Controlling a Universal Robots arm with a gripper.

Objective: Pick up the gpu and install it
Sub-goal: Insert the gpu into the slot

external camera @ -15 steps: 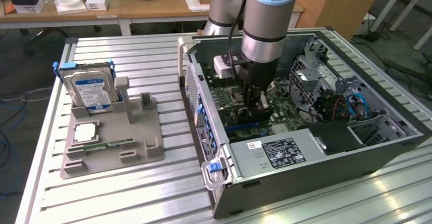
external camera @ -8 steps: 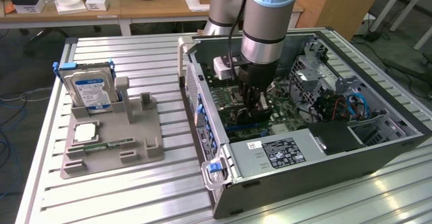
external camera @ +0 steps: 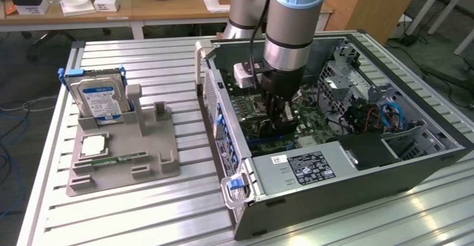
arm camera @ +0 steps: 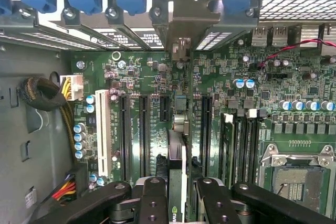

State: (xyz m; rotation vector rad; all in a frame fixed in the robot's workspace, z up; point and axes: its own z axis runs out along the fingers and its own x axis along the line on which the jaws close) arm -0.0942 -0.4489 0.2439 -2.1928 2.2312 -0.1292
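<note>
Install step in hand: gripper (external camera: 280, 123) is down inside the computer case (external camera: 333, 171); fingers (arm camera: 152, 203) partly closed, pinching the gpu (arm camera: 177, 156) edge-on over the motherboard (arm camera: 252, 103); card sits among the long slots (arm camera: 143, 124), seated or not I cannot tell. Next move likely calls for square alignment with its slot and a straight, firm press.

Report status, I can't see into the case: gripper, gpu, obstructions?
Inside case, gripper jaws shut on gpu. Card edge-on over motherboard slots, seating unclear. A red wire lies apart from it.
</note>
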